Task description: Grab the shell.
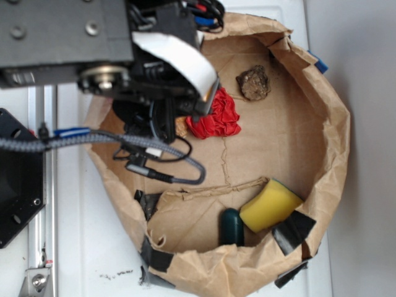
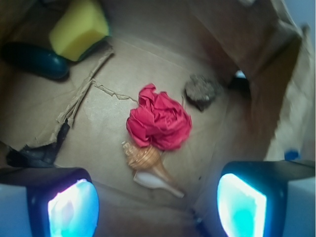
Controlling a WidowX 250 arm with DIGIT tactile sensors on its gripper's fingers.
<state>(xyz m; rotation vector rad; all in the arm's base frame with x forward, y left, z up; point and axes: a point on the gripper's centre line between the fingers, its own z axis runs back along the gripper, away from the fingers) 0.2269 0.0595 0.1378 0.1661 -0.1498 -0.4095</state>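
Hovering pincer (image 2: 157, 207): hangs above the paper floor with its two fingers (image 2: 69, 210) set wide apart, nothing between them; both pads glow pale blue in the wrist view.
Shell (image 2: 148, 160): glossy tan-orange spiral lying on its side on the brown paper, knobby end touching the lower edge of the red cloth (image 2: 159, 122), pointed tail aimed away from the cloth; it sits between the fingers' lines but clear of both. In the exterior view only a small tan sliver (image 1: 181, 127) shows past the arm.
Red cloth: crumpled into a ball near the middle of the paper basin (image 1: 322, 154).
Rock (image 2: 201, 92): rough dark-brown lump, near the cloth but apart from it, close to the paper wall.
Sponge (image 1: 270, 205): yellow block leaning by the torn paper flap, just beside a dark green object (image 1: 232, 227).
Basin: crumpled brown paper with raised walls, patched with black tape, resting on a white desk (image 1: 93, 260).
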